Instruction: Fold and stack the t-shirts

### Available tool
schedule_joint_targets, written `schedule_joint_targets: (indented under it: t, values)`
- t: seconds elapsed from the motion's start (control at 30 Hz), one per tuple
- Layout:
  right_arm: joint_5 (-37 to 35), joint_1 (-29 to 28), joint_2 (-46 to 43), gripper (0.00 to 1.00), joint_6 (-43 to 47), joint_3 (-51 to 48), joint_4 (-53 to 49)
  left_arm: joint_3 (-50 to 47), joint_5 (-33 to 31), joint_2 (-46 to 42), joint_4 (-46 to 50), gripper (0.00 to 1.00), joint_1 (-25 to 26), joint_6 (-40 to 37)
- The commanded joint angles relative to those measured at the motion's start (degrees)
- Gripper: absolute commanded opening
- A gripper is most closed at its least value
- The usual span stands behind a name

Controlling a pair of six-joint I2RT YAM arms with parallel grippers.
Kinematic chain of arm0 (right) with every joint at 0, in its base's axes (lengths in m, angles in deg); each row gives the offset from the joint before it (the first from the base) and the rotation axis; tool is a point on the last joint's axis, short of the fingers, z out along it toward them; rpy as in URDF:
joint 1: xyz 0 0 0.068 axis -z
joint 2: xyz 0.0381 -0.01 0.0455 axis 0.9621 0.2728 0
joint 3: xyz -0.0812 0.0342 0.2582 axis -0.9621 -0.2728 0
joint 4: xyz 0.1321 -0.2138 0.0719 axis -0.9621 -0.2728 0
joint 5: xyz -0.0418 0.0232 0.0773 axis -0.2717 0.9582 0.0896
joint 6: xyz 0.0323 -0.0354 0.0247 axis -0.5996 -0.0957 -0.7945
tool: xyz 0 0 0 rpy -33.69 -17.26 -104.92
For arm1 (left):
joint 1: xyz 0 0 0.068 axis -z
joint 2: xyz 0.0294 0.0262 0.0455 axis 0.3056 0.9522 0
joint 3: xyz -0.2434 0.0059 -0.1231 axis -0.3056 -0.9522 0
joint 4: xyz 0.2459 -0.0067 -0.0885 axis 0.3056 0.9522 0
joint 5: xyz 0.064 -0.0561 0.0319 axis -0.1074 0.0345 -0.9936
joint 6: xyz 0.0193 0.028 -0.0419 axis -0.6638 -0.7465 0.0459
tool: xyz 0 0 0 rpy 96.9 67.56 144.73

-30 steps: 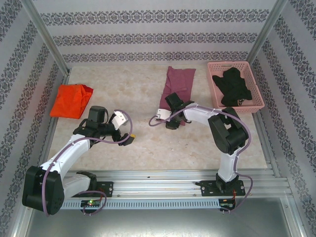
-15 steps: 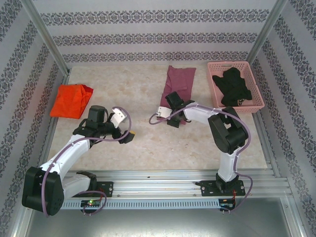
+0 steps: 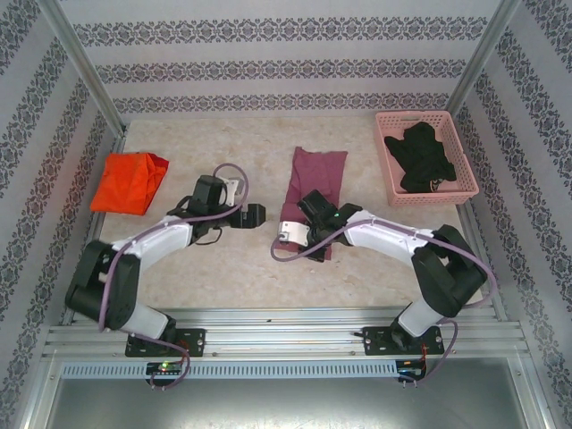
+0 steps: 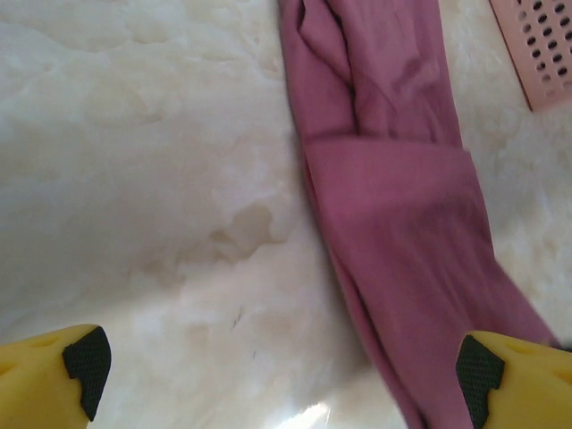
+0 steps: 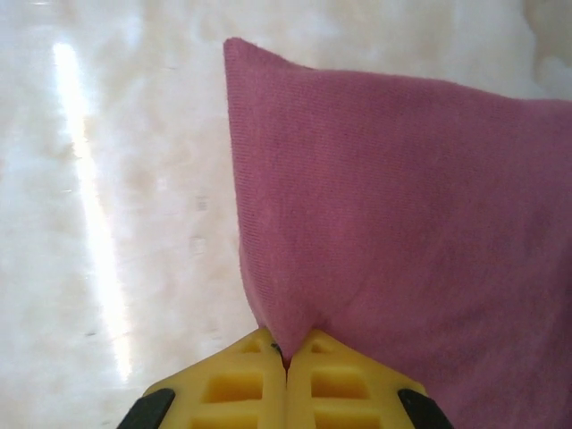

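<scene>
The maroon t-shirt [image 3: 315, 174] lies folded into a long narrow strip in the middle of the table. My right gripper [image 3: 310, 217] sits over its near end. In the right wrist view that gripper [image 5: 286, 353] is shut, with an edge of the maroon cloth [image 5: 402, 197] pinched between its yellow fingers. Just left of the strip is my left gripper [image 3: 256, 214], open. Seen from the left wrist, its jaws stand wide, with bare table between the fingertips [image 4: 85, 357] and the maroon t-shirt [image 4: 393, 179] running toward the right one. The orange t-shirt [image 3: 130, 181] lies folded at the far left.
A pink basket [image 3: 390, 183] holding a black garment [image 3: 422, 156] stands at the back right; its corner [image 4: 536, 45] shows in the left wrist view. Patterned walls and metal posts close in the table on three sides. A metal rail runs along the near edge.
My right gripper has shut on the maroon t-shirt's edge and drawn the strip toward the near side. My left arm has turned its gripper and moved it a little, still left of the strip.
</scene>
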Motion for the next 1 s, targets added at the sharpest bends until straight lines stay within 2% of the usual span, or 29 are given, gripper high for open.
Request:
schedule_joint_targets:
  t: [0.0, 0.13, 0.17, 0.27, 0.53, 0.6, 0.7, 0.87, 0.97]
  values:
    - [3.6, -1.7, -3.8, 0.00, -2.2, -2.3, -3.4, 3.4, 1.0, 5.5, -6.7, 1.00, 0.6, 10.2]
    - [5.3, -3.0, -7.5, 0.00, -3.5, -3.5, -6.3, 11.4, 5.2, 14.9, -8.4, 1.00, 0.7, 15.7]
    - [5.6, -3.3, -8.6, 0.00, -3.7, -3.8, -6.9, 13.7, 6.4, 17.0, -8.7, 0.97, 0.7, 17.1]
    - [5.5, -3.5, -11.8, 0.00, -4.0, -4.4, -8.7, 19.6, 8.2, 22.5, -7.3, 0.82, 1.2, 18.9]
    - [3.2, -3.4, -16.5, 0.00, -3.1, -3.8, -13.0, 31.3, 8.8, 32.4, -1.7, 0.52, 3.0, 19.4]
    - [2.5, -3.3, -16.9, 0.00, -2.7, -2.6, -14.3, 32.9, 8.7, 34.2, -0.6, 0.42, 3.5, 19.3]
    - [2.0, -3.2, -17.8, 0.00, -2.0, -0.9, -15.9, 33.6, 8.1, 35.9, -0.5, 0.33, 3.5, 20.0]
    - [1.7, -2.9, -20.3, 0.00, -1.5, 1.4, -17.8, 33.5, 7.3, 37.4, -0.6, 0.28, 3.5, 21.2]
    - [1.8, -2.8, -21.4, 0.00, -1.0, 2.6, -18.0, 33.2, 7.5, 37.9, -1.4, 0.18, 3.6, 21.8]
